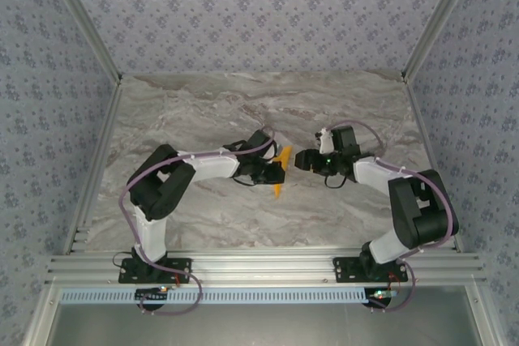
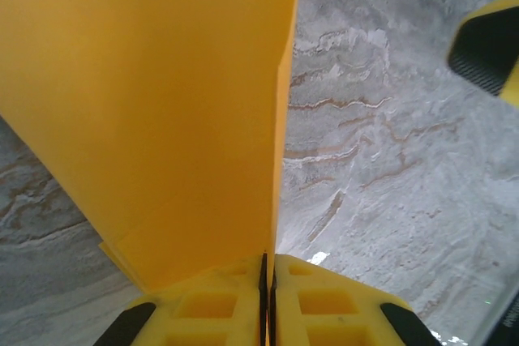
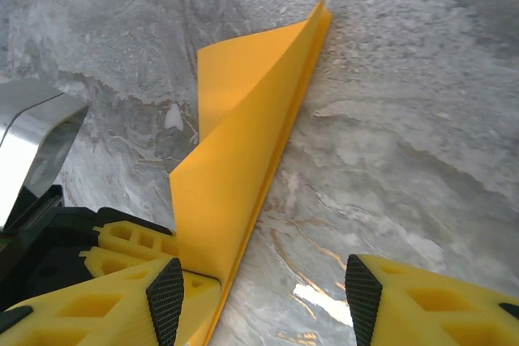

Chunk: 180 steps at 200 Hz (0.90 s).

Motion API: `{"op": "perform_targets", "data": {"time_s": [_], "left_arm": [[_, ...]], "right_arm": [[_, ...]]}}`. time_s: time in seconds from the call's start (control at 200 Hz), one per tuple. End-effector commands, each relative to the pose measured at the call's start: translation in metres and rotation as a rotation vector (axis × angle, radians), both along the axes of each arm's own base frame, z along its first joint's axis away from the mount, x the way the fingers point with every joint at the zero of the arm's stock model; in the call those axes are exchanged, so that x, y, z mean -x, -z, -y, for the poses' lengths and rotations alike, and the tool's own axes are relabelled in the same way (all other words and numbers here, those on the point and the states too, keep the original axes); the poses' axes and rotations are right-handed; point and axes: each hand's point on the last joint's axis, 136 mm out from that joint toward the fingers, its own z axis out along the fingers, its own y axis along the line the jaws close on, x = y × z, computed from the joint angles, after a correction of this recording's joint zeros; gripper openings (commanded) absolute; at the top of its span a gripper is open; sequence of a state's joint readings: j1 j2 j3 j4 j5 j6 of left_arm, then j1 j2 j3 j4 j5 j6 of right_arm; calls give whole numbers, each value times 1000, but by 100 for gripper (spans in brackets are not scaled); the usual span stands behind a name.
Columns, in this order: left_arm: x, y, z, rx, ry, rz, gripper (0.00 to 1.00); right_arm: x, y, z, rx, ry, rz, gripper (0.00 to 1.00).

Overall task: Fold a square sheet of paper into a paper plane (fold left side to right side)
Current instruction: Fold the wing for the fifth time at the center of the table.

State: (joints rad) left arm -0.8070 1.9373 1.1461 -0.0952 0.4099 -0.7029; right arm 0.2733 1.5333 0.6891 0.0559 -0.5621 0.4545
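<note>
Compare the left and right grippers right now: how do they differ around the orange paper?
The left gripper is shut, its jaws pinching the folded orange paper; the right gripper stands open and grips nothing. The left one holds the paper on edge; the right one only has the paper's edge beside one pad. Both have yellow fingers and face each other across the sheet.

The bright orange paper (image 1: 281, 169) is folded over on itself, layers close together. It stands on edge above the middle of the table (image 1: 203, 111), pinched partway along in the left gripper (image 2: 268, 273), narrowing to a far point.
</note>
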Motion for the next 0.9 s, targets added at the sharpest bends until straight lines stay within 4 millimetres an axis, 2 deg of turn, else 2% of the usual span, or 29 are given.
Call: {"op": "perform_targets", "data": {"time_s": [0.0, 0.32, 0.445, 0.535, 0.894], "left_arm": [[-2, -25, 14, 138, 5, -19, 9], [-7, -23, 6, 229, -45, -62, 7], [-7, -23, 6, 257, -48, -66, 7], [-8, -24, 6, 269, -50, -64, 7], [-7, -20, 4, 278, -57, -71, 6]], "right_arm": [[-4, 1, -13, -60, -27, 41, 59], [-10, 11, -31, -119, -31, 15, 56], [-13, 18, -35, -119, -26, -13, 49], [-15, 20, -39, -122, -27, -27, 47], [-20, 29, -45, -105, -11, -65, 43]]}}
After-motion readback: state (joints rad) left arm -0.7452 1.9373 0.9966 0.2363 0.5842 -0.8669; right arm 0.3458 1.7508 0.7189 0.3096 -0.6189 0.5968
